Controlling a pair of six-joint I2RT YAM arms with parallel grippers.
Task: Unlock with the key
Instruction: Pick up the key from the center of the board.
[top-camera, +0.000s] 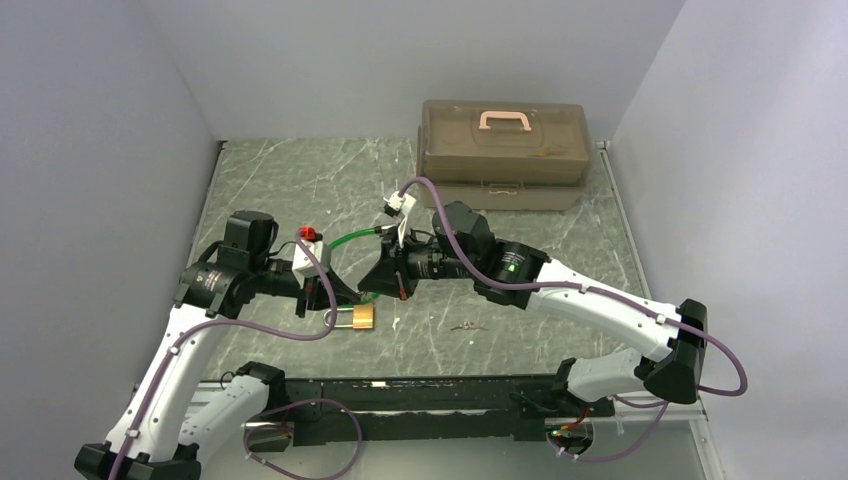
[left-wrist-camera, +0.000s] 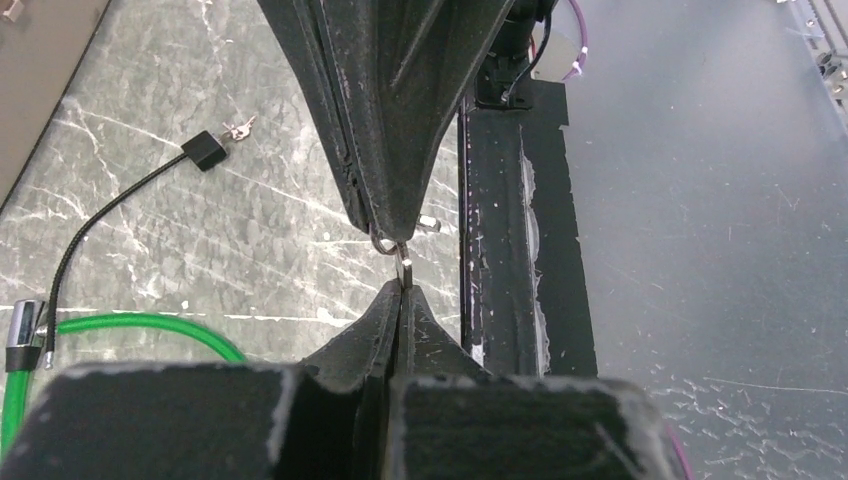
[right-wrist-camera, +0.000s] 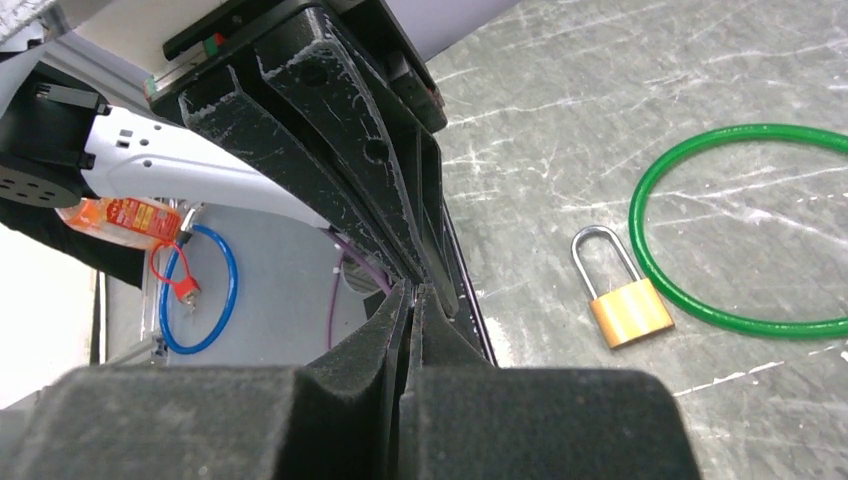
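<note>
Silver metal bit (left-wrist-camera: 404, 266), indistinct, between clenched left jaws; right jaws clenched too

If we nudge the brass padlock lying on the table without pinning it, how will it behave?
The brass padlock lies flat and unheld on the smooth, stone-patterned tabletop, so it would probably slide or spin, not roll or tip. Its solid-looking metal body suggests it is rigid and heavy for its size.
</note>
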